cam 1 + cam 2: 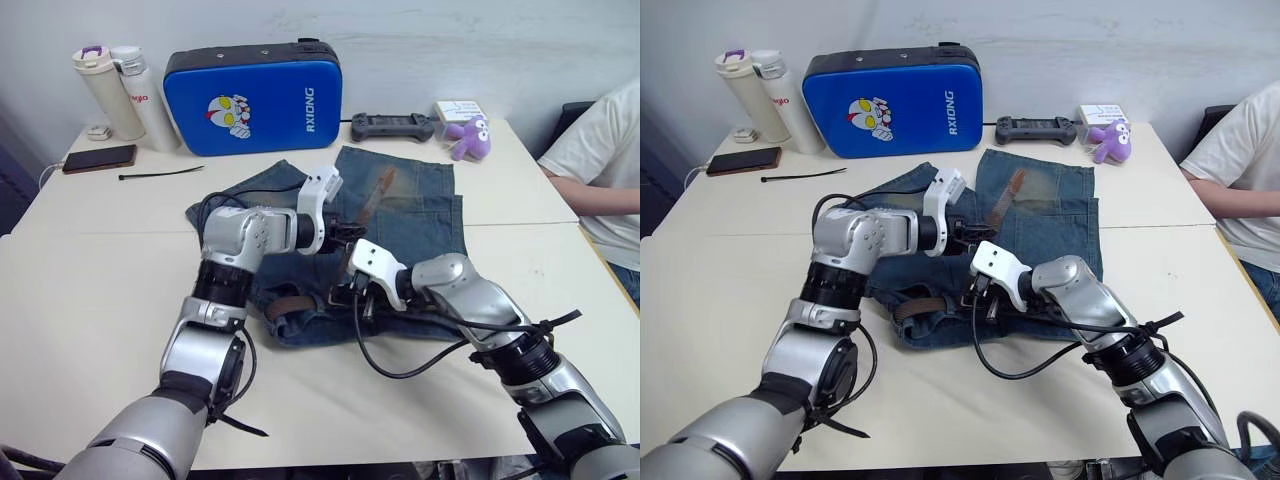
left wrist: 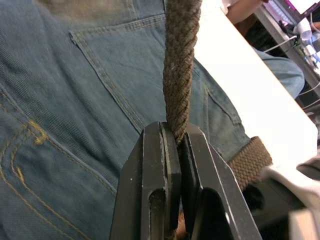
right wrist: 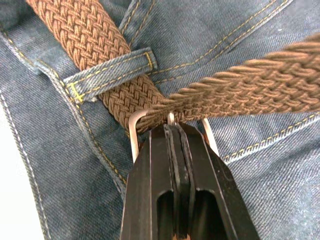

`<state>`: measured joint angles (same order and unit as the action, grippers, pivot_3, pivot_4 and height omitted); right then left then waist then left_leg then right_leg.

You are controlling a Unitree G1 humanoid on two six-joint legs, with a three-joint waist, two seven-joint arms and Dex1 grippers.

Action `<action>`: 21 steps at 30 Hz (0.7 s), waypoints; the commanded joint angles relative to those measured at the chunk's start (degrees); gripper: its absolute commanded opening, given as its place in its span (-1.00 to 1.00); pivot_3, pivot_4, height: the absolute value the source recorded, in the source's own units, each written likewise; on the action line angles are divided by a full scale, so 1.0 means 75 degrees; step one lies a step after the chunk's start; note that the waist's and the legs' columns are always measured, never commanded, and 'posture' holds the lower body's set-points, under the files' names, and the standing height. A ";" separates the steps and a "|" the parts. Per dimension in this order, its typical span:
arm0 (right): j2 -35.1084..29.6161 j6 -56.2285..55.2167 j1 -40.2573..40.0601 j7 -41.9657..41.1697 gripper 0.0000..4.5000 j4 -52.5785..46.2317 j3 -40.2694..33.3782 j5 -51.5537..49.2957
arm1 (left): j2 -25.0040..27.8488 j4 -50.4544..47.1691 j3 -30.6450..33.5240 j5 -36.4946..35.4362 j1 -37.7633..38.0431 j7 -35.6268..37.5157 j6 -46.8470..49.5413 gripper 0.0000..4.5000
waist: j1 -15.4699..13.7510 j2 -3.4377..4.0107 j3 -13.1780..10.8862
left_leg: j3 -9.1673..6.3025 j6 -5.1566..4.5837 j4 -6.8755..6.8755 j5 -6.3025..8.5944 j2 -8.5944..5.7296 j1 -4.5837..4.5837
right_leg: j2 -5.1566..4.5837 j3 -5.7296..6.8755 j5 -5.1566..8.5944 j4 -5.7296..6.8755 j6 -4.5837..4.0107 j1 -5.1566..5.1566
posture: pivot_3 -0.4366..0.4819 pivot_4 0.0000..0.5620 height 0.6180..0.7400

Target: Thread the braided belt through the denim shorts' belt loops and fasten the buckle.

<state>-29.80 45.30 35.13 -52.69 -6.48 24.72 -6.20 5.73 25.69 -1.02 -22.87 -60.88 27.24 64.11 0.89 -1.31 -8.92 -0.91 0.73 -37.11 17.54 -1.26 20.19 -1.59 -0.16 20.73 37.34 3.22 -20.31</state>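
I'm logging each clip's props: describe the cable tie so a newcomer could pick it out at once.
Start at the big blue case standing at the table's far edge. On the bare tabletop in front of its left corner, beside a dark phone, lies the cable tie. It is a thin, straight black strip lying flat, far slimmer than the brown belt on the shorts.

Big blue case [image 1: 253, 98] standing at the back of the bench [image 1: 90, 280], with a cartoon hero on it. Just left of the case, two tall white bottles [image 1: 120, 90] side by side. In front of those bottles, a dark phone [image 1: 99, 158] lying flat, plus a thin black cable tie [image 1: 160, 174]. Right of the case, a black game controller [image 1: 392, 126], then a purple plush toy [image 1: 469, 137] and a small white box [image 1: 458, 109]. Far right of the case, a person in a white shirt [image 1: 600, 160] sitting at the bench edge.
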 commanded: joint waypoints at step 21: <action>0.0097 0.0722 -0.0635 -0.0078 -0.98 0.0166 0.1296 0.0855 | -0.2540 0.4562 0.0008 0.0988 -0.2899 0.1432 -0.2974 -1.00 | -0.0091 0.0019 -0.0021 | -0.0003 -0.0005 0.0016 0.0005 0.0004 0.0018 | 0.0002 0.0010 -0.0004 -0.0038 0.0007 -0.0010 | -0.05 -0.47 1.00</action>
<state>-30.60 46.72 34.77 -52.91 -11.10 26.48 -0.87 -7.32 61.90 -2.92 -12.92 -77.64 36.07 47.18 0.21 -1.17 -9.08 -0.93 0.69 -37.00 17.58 -1.24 20.32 -1.58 -0.09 20.69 37.02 3.28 -20.37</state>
